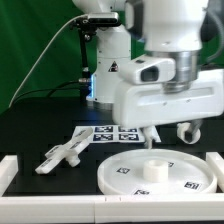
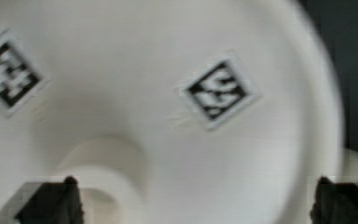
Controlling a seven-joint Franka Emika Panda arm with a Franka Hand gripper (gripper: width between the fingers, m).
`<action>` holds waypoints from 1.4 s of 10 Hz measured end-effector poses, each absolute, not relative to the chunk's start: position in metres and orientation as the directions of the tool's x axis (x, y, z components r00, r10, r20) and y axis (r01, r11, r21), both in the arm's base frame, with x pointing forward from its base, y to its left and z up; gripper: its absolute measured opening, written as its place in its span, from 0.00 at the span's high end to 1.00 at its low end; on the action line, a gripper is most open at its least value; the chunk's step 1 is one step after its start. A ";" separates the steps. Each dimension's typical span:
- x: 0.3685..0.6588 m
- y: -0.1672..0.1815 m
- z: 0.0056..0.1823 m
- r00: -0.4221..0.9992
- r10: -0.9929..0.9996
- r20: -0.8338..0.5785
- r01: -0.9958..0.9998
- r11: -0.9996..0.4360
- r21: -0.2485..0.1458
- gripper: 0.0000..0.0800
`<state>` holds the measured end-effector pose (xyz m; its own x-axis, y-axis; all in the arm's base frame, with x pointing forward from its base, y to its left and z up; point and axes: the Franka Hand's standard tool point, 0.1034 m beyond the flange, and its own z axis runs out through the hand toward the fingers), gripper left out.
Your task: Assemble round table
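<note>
Round table (image 1: 175, 165) is in parts on the black table (image 1: 30, 125): one disc top (image 1: 130, 160), one leg (image 1: 152, 170) and one foot (image 1: 62, 155). The disc top lies flat at the front, with its rimmed face up. The leg looks like a short stub. It stands upright in the middle of the disc top, and its long way points up. Whether it is fixed there cannot be told.

The foot lies flat to the exterior view's left of the disc top and does not touch it. Its longest arm runs on a slant toward the marker board (image 1: 100, 132). The marker board lies just behind the disc top, and the arm hides part of it.

One gripper (image 2: 202, 205) hangs over the disc top. In the wrist view its two dark fingertips (image 2: 55, 200) stand wide apart with nothing held between them. That view is blurry and shows two square tags (image 2: 217, 90) on the disc top. The rest of the disc top is cut off there. In the exterior view four tags seem to show on the disc top, too small to read.

One low white wall (image 1: 60, 205) sits right in front of the disc top. One robot pedestal (image 1: 110, 70) stands far behind it.
</note>
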<state>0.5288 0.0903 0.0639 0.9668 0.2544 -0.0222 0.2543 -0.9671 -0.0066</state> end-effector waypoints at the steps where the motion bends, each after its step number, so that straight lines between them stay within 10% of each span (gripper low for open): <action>1: 0.529 0.098 0.066 0.966 0.260 -0.015 0.260 -0.966 -0.011 0.19; 12: 0.476 0.133 0.055 0.846 0.083 -0.527 0.127 -0.991 0.048 0.19; 14: 0.446 0.133 0.060 0.702 -0.025 -0.712 0.097 -0.987 0.130 0.19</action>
